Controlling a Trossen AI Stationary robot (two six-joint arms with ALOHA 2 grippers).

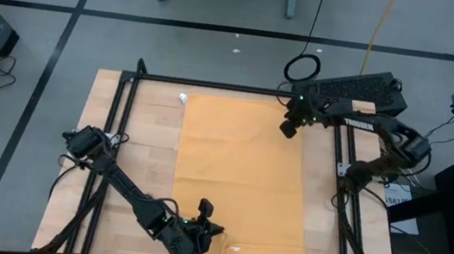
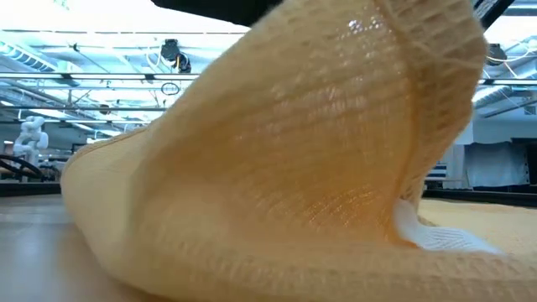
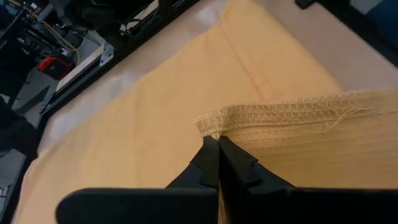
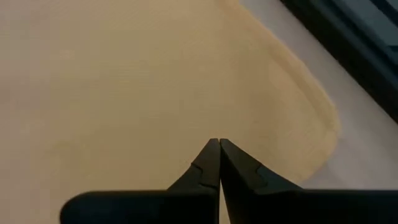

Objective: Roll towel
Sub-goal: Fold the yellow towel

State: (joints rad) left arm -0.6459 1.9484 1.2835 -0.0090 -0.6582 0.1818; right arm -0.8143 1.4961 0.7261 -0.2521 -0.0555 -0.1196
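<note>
high view, left gripper (image 1: 204, 228) pinching towel (image 1: 239, 172) edge

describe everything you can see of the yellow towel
The large mustard-yellow rectangular towel of soft woven fabric lies mostly flat on the light wooden table, long sides running from the far edge to the near edge. Its near-left corner is lifted and folded over, pinched in the shut left pincer; the hem there shows a loose thread. The shut right pincer sits at the far-right corner; whether it grips fabric is unclear.

Both pincers, left (image 3: 218, 139) and right (image 4: 218, 142), closed.
</note>
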